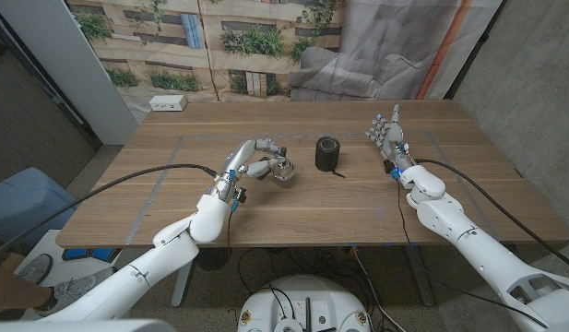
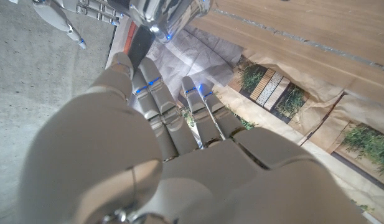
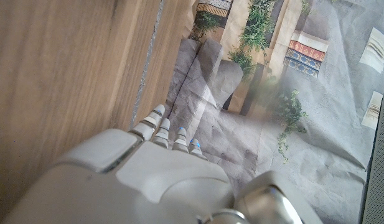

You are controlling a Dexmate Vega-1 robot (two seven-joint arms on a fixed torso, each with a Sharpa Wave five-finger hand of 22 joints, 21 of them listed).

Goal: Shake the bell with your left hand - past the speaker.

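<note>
A shiny silver bell (image 1: 284, 170) is just left of the black cylindrical speaker (image 1: 328, 153), near the table's middle. My left hand (image 1: 254, 160) curls around the bell and holds it by its top. In the left wrist view the fingers (image 2: 155, 93) reach to the bell's metal body (image 2: 170, 15). I cannot tell whether the bell touches the table. My right hand (image 1: 390, 135) stands on its edge to the right of the speaker, fingers apart and holding nothing; its palm (image 3: 160, 174) shows in the right wrist view.
A white box (image 1: 168, 103) lies at the wooden table's (image 1: 293, 207) far left corner. A thin cable (image 1: 338, 173) trails from the speaker. Grey tape lines mark the tabletop. A blue bin (image 1: 26, 207) stands on the floor to the left.
</note>
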